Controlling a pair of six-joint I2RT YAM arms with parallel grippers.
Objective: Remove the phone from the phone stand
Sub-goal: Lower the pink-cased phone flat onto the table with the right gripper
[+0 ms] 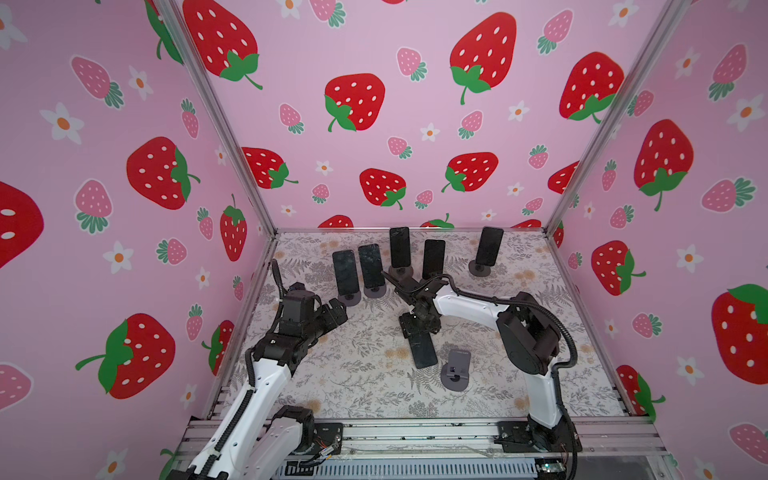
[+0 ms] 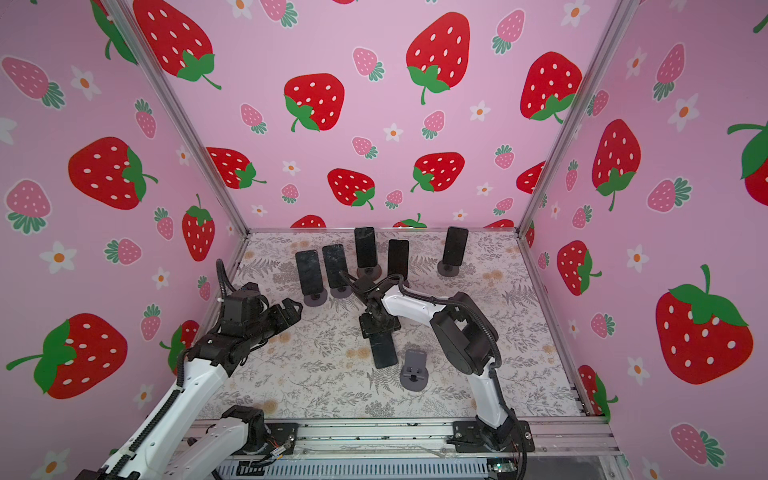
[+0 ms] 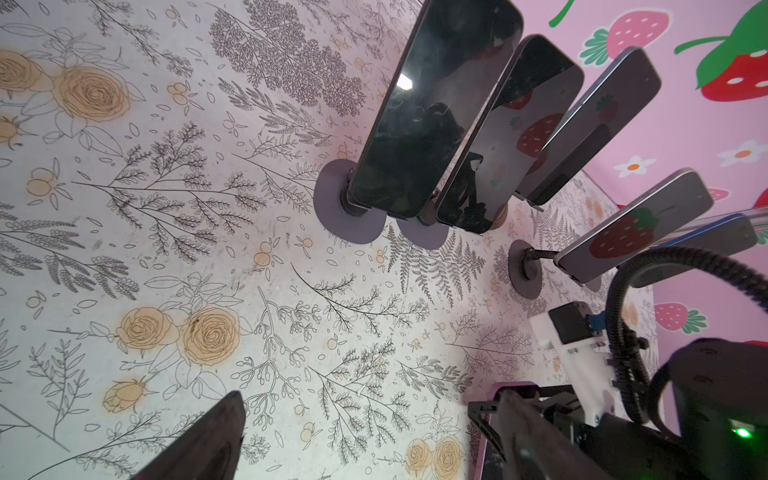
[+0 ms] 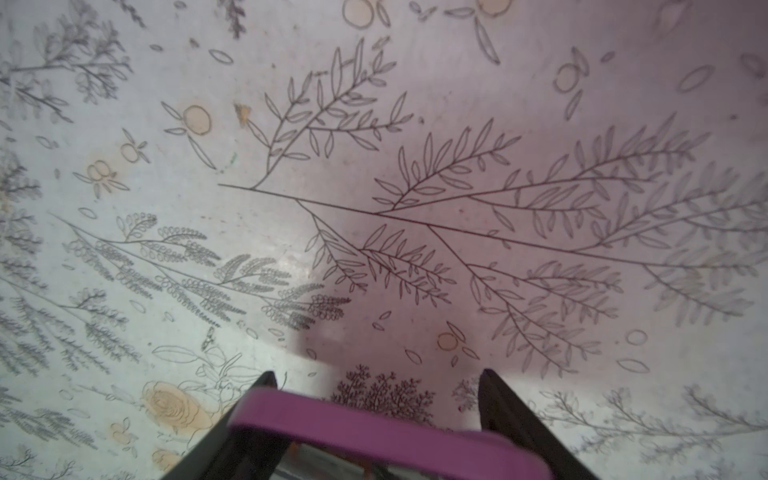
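While held off the stand (image 1: 456, 371) in the right gripper (image 1: 417, 328), hovering or resting low at mid-table: phone (image 1: 424, 353).
Pale table (image 1: 332, 386) printed with grey ferns and tan roses, edged in front by a metal rail (image 1: 415, 433); pink walls (image 1: 291, 83) covered in red strawberries and white flowers. Dark glass face up, purple rim showing in the right wrist view, lying nearly flat just beside the bare grey stand; contact with the table impossible to tell. Right jaws closed on its long edges. Left gripper (image 1: 338, 309) spread wide, holding nothing, near the leftmost of five other phones (image 1: 400, 248) propped upright along the back.
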